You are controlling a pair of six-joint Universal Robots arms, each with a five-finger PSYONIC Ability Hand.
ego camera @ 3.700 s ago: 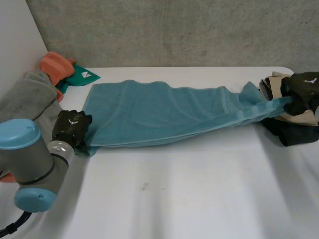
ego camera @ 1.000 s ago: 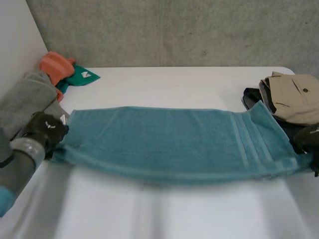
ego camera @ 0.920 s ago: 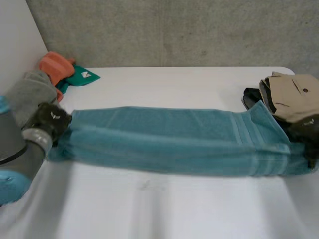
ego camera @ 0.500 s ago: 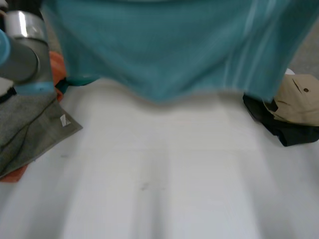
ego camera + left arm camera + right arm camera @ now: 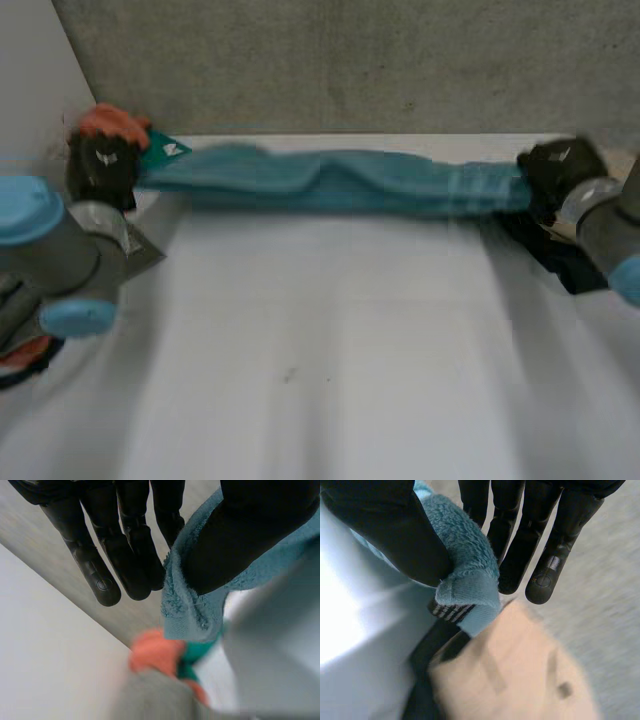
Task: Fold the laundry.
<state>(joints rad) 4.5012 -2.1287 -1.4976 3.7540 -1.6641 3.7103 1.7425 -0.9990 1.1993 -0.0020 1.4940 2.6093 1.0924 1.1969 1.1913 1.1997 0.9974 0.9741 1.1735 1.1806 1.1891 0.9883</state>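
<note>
Noting a teal towel [image 5: 340, 185] drawn out long and bunched into a narrow band across the far side of the table [image 5: 330, 350]; cannot tell whether just above the surface or brushing it. Pinched at one end by the left robot hand [image 5: 100, 165], thumb pressing the terry edge against the fingers [image 5: 131, 555], these nearly straight. Pinched at the striped end by the right robot hand [image 5: 555, 170], thumb clamping the hemmed corner the same way. Held by both ends, probably, to keep the length tensioned and square for spreading flat ahead of a fold. Judging the task early: no fold made yet.

Close by the left end: an orange cloth [image 5: 105, 120], a green cloth [image 5: 165, 152], a grey cloth [image 5: 140, 248]. Beside and below the right end: a beige garment [image 5: 520, 680] with a dark garment [image 5: 560, 270]. Likely parked at the table's ends to leave the middle free for laying the towel out.
</note>
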